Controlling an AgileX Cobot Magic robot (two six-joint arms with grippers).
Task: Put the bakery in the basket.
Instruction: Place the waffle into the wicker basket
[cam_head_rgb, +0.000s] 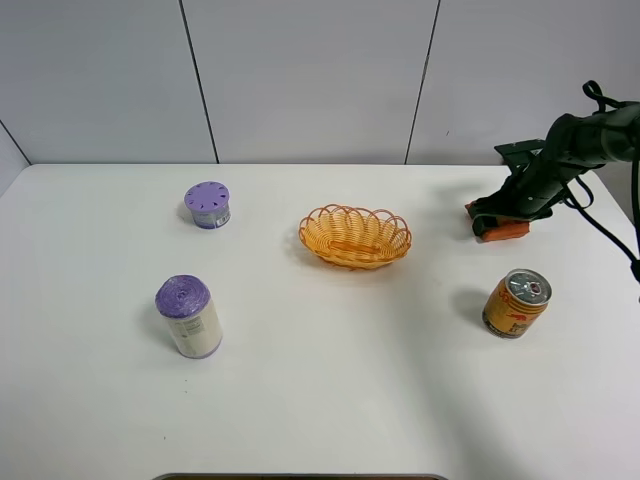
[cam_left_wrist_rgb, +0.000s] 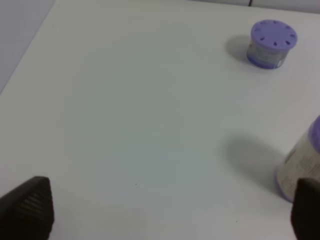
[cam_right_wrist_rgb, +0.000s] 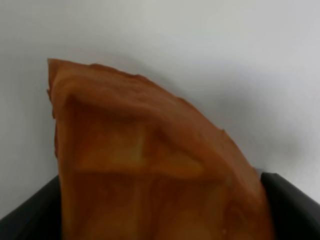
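Observation:
The bakery (cam_head_rgb: 507, 230), an orange-brown wedge, is at the back right of the table. In the right wrist view it (cam_right_wrist_rgb: 150, 165) fills the space between the two dark fingers (cam_right_wrist_rgb: 30, 215), which press on both of its sides. My right gripper (cam_head_rgb: 492, 220) is shut on it, low over the table. The basket (cam_head_rgb: 355, 236), an orange woven oval, stands empty at the table's middle, to the left of the bakery. My left gripper (cam_left_wrist_rgb: 170, 210) is open and empty over bare table at the left, and it is out of the exterior high view.
A gold-orange drink can (cam_head_rgb: 516, 303) stands in front of the bakery. A short purple-lidded jar (cam_head_rgb: 207, 205) (cam_left_wrist_rgb: 272, 44) is at the back left. A taller purple-lidded container (cam_head_rgb: 189, 317) (cam_left_wrist_rgb: 302, 165) stands at the front left, close to the left gripper.

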